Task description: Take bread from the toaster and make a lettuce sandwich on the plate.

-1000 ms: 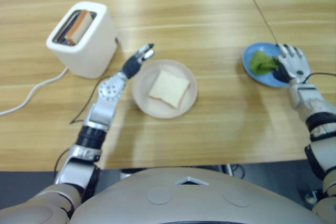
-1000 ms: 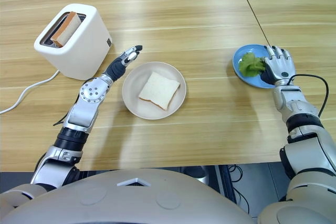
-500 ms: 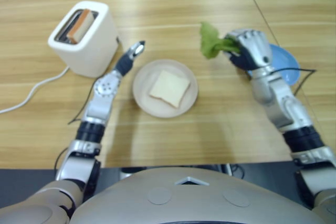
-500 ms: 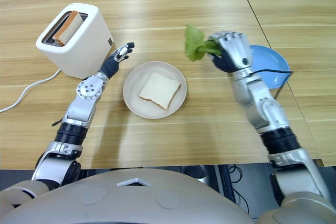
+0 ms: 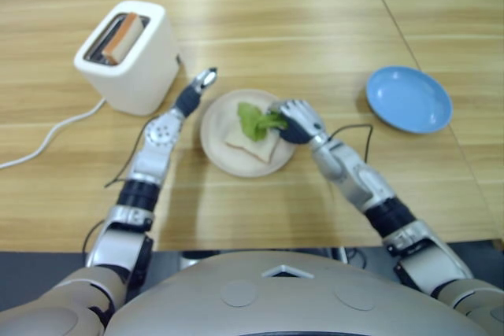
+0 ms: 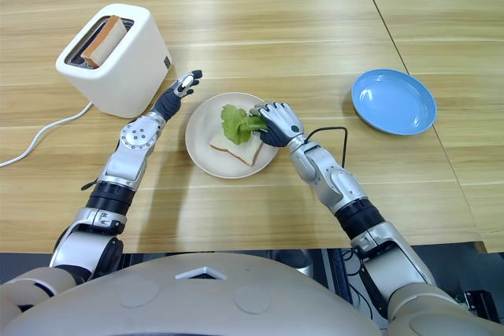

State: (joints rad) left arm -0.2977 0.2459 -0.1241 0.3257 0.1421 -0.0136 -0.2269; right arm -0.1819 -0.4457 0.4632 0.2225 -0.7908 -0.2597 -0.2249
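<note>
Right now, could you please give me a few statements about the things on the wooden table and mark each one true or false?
1. The right hand holds a green lettuce leaf above the slice of white bread on the round beige plate. True.
2. The leaf lies on a blue dish. False: the round blue plate stands apart to the right, with no leaf on it.
3. A browned bread slice stands in the slot of the white toaster. True.
4. The left hand grips the toaster. False: the left hand lies open between the toaster and the beige plate, holding nothing.
</note>
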